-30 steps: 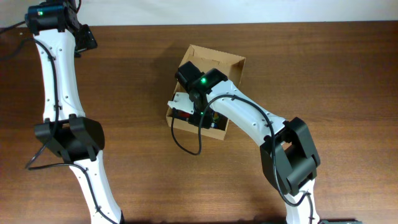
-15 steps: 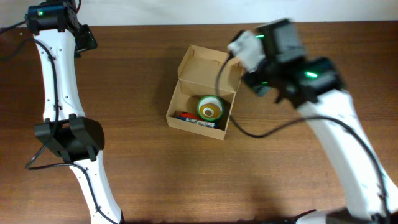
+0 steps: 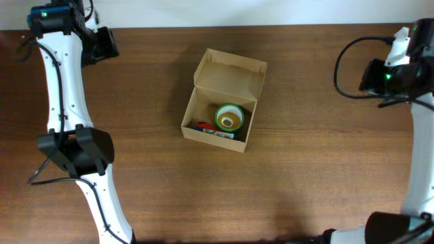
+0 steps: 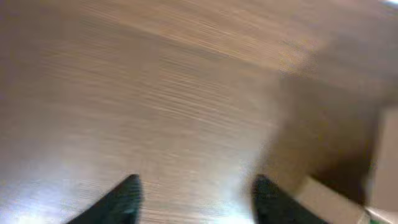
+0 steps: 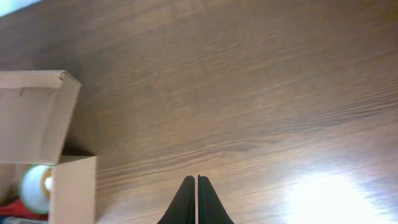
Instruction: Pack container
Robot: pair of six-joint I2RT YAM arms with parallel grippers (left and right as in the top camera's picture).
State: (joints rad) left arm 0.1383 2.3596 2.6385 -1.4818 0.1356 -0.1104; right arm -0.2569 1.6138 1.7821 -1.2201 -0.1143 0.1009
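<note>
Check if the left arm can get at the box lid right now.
Probably yes. The lid stands open, only bare table lies between it and the left claw, and the right arm is off at the far edge.

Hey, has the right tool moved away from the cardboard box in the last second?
Yes. A second ago the right tool was over the container; now it sits far to the container's right, near the frame's right edge.

The open container (image 3: 229,76) holds a green tape roll (image 3: 230,118) and pens (image 3: 215,132).
</note>
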